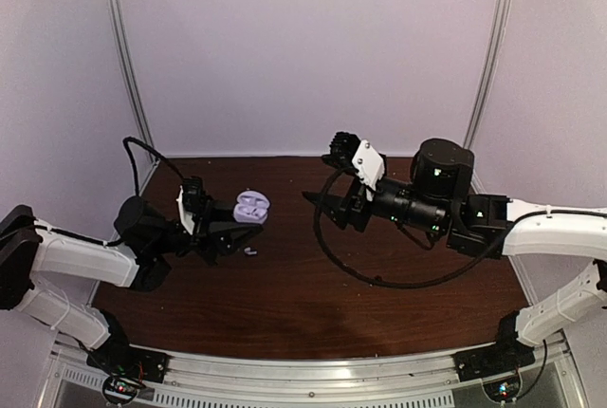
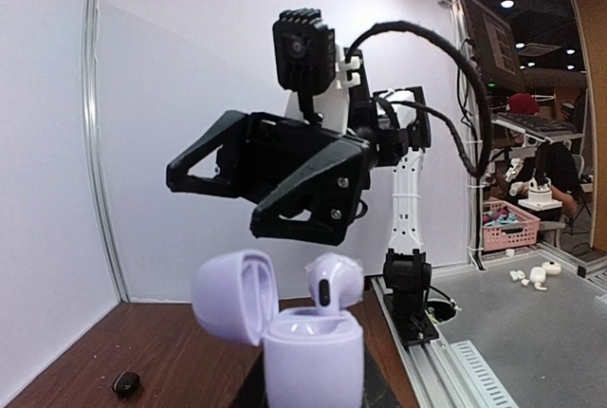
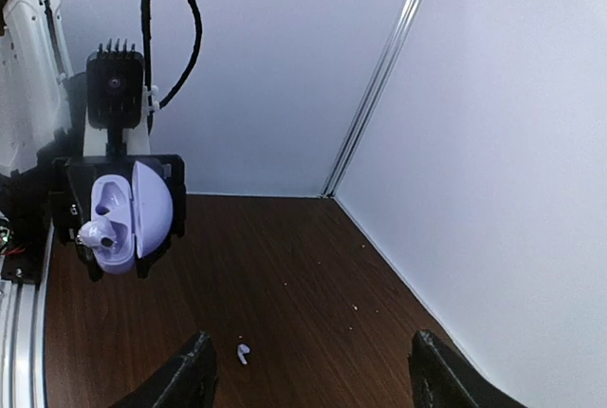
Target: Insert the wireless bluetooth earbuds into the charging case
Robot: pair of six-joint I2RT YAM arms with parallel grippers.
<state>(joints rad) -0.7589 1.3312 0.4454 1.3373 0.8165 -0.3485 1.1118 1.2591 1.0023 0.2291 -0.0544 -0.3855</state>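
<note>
One case (image 2: 313,356) holds one earbud (image 2: 334,280); pale bud (image 3: 243,353), black bud (image 2: 126,384) lie loose.

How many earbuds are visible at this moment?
3. One small lilac plastic earbud sits half-seated in the open lilac charging case; one tiny pale earbud lies on the brown wooden table; one tiny black earbud lies there too. Others may be hidden.

The lilac charging case (image 2: 313,356) stands upright with its lid (image 2: 233,296) hinged open and one lilac earbud (image 2: 334,282) protruding from its socket, while a second pale earbud (image 3: 243,353) lies loose on the worktop (image 3: 285,285) nearby.
</note>
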